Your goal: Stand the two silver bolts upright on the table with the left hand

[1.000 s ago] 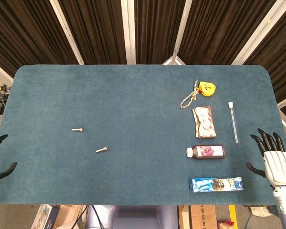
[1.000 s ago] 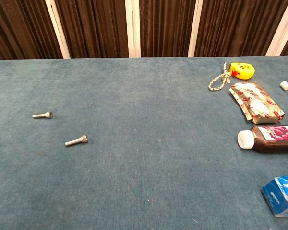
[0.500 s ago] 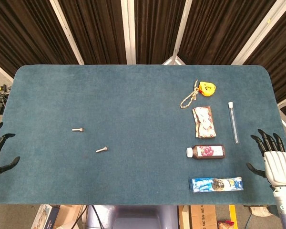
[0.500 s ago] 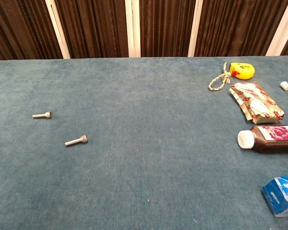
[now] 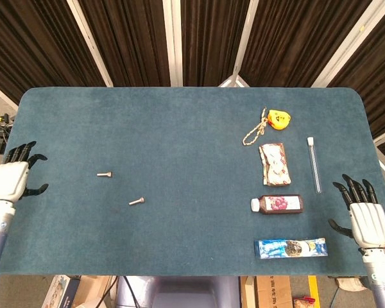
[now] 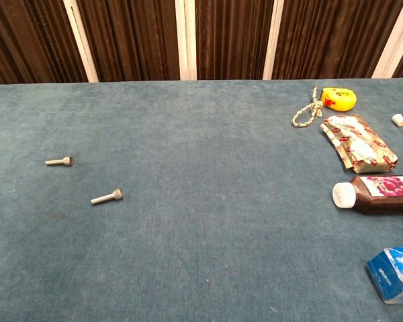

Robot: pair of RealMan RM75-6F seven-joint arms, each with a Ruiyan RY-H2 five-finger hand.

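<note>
A: Head view first, nearest edge of the table (image 5: 179, 250): the left hand (image 5: 14, 178) is sitting at about nine o'clock, just over the rim, fingers spread apart and holding nothing. The right hand (image 5: 366, 218) is waiting at roughly four o'clock, likewise splayed and empty.

B: And the bolts?

A: Both are lying flat on the cloth, neither one upright. The nearer bolt (image 5: 136, 201) is lying around eight o'clock from the table's centre; the farther bolt (image 5: 103, 174) is lying nearer nine o'clock, between its mate and the left hand. They are resting apart, not touching.

B: Chest view agreeing?

A: Yes. The nearer one (image 6: 107, 197) and the farther one (image 6: 59, 161) are both showing on their sides with heads pointing right. Neither hand is appearing there.

B: What is worrying you?

A: I am judging that the bolts are small and round, so fingertips coming down off-centre could be rolling one away instead of pinching it. The soft cloth is also looking like a poor footing; a bolt released slightly tilted is likely to be toppling. Standing it on the wider head would be giving it a safer base.

B: Anything farther out?

A: Toward three o'clock a blue packet (image 5: 290, 248), a dark bottle (image 5: 277, 204), a foil pouch (image 5: 274, 163), a glass tube (image 5: 314, 164), and at two o'clock a yellow tape measure (image 5: 279, 119) are lying well apart from the bolts.
</note>
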